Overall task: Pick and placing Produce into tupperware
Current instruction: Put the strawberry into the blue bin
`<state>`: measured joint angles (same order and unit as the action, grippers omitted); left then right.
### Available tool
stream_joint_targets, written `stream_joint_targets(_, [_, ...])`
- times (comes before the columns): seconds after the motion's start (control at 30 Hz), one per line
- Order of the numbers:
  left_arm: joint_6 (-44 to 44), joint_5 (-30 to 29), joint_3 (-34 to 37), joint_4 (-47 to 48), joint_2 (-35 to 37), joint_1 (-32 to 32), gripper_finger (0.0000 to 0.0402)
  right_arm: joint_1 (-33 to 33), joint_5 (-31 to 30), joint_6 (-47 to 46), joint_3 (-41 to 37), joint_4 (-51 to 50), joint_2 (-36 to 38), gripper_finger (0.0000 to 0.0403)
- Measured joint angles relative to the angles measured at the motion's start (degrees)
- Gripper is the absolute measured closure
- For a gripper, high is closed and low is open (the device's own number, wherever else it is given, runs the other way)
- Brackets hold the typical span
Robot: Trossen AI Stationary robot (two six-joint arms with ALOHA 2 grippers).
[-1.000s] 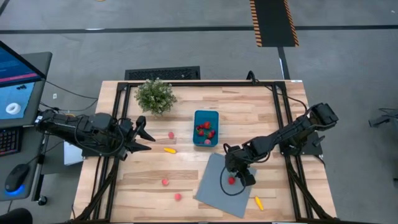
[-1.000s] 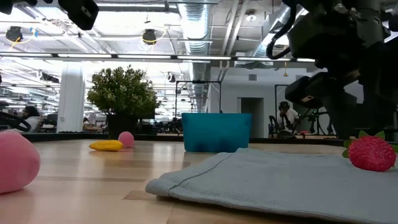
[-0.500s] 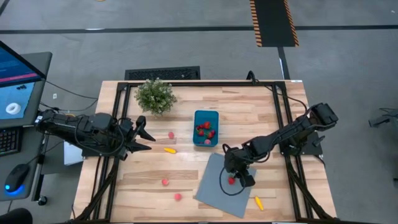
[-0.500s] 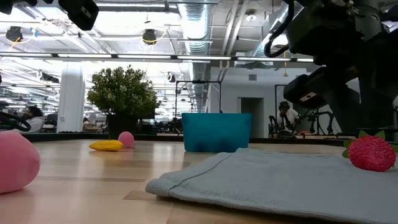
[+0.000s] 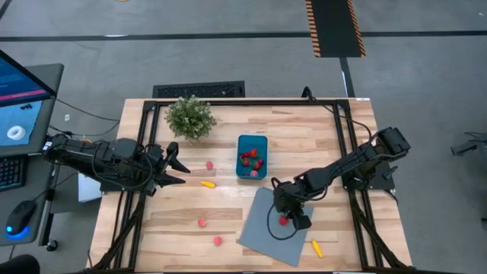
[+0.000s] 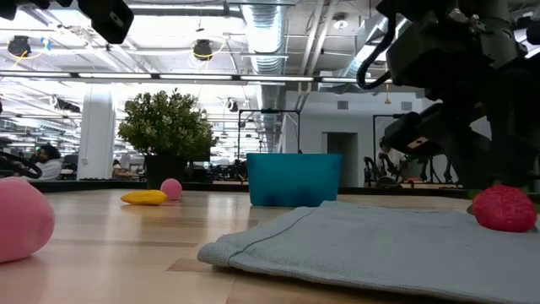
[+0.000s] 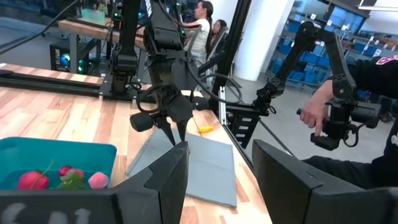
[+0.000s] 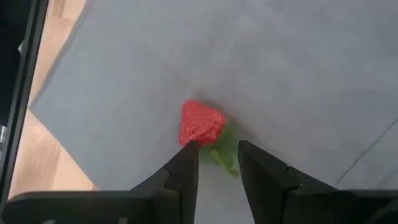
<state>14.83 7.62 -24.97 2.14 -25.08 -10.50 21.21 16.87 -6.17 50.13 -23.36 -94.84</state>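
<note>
The right gripper [image 8: 217, 158], jaws parted and straddling green leaves, meets a red strawberry [image 8: 200, 123] lying on the grey cloth [image 8: 298, 74], leaf end toward the fingers. The left gripper [image 7: 214, 177] waits open, well apart.

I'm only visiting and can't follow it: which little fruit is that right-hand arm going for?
Find the grey-blue cloth on the wooden table. The right gripper hangs over a red strawberry on it, the only fruit on the cloth.

place: robotics lab in an open industrial hall | ceiling: exposed ducts [image 6: 268, 34], upper centre of low view | floor: grey concrete with hazard-striped mat [image 5: 333, 27], top of high view | left edge: monitor [image 5: 21, 99] | background: other robot arms [image 7: 329, 68], seated people [image 7: 202, 25]
</note>
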Motion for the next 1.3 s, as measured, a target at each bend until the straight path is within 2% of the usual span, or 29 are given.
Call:
stream_joint_targets(0.1, [0.00, -0.01, 0.00, -0.03, 0.00, 0.00, 0.0234, 0.00, 1.20, 0.00, -0.02, -0.24, 0.01, 0.0284])
stream_joint_targets(0.3, [0.00, -0.50, 0.00, -0.05, -0.01, 0.00, 0.0234, 0.00, 4.22, -0.25, -0.07, -0.51, -0.01, 0.0373])
stream_joint_targets(0.37, [-0.02, -0.55, 0.00, -0.05, 0.00, 0.00, 0.0234, 0.00, 4.39, -0.74, -0.09, -0.61, -0.01, 0.0389])
stream_joint_targets(0.5, [-0.03, -0.61, 0.00, -0.07, 0.00, 0.00, 0.0234, -0.29, 4.35, -2.33, -0.09, -0.82, -0.01, 0.0380])
stream_joint_targets(0.7, [-0.32, -1.96, 0.00, -0.07, 0.00, 0.00, 0.0234, -1.93, 4.04, -4.22, -0.11, -1.15, 0.25, 0.0391])
stream_joint_targets(0.83, [-1.01, -4.84, 0.00, -0.02, 0.49, 0.00, 0.0234, -4.20, 4.01, -5.81, -0.12, 1.03, 0.69, 0.0392])
stream_joint_targets(1.03, [-2.29, -6.76, -0.02, -0.06, 5.01, 0.02, 0.0234, -6.81, 2.46, -6.10, -0.13, 3.83, 6.27, 0.0392])
stream_joint_targets(1.3, [-2.27, -7.45, -0.07, 2.89, 11.59, 0.00, 0.0234, -9.26, -2.08, -7.24, -0.08, 1.77, 17.68, 0.0392])
